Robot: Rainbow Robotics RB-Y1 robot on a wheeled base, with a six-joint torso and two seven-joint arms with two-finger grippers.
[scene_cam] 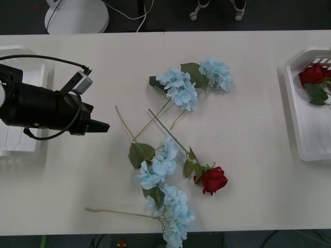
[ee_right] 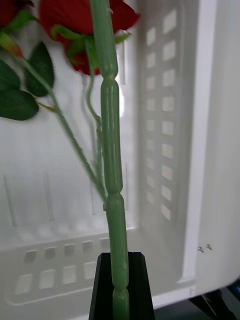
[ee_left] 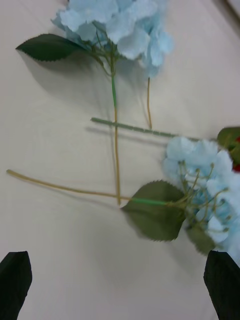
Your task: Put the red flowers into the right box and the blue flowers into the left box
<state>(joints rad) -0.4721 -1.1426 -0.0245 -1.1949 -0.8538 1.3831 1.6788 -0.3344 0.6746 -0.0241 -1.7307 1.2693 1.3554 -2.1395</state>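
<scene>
**Left pincer open above the table, right pincer gripping a rose stem over the right box**

My left pincer point(scene_cam: 102, 126) hangs over the left part of the table point(scene_cam: 248, 93), its black fingers point(ee_left: 14, 284) spread wide with nothing between them. The left box point(scene_cam: 20, 144) lies just behind it, under my arm. Ahead of this pincer the blue flowers point(scene_cam: 178, 88) lie loose on the table: one pair of clusters farther off and toward the far edge, another group point(scene_cam: 160, 165) nearer the front edge, with their thin stems crossing between. In my left wrist view a leaf point(ee_left: 155, 215) and a blue cluster point(ee_left: 200, 170) lie close ahead of the open fingers, not touching them.

Beyond the blue group, a single red rose point(scene_cam: 213, 179) lies on the table, well apart from either pincer.

At the far right stands the right box point(scene_cam: 305, 134), with red flowers point(scene_cam: 313, 75) inside. My right pincer point(ee_right: 121, 280) is closed on a green stem point(ee_right: 111, 150), which rises over the box's slotted wall toward red blooms point(ee_right: 75, 20).
</scene>
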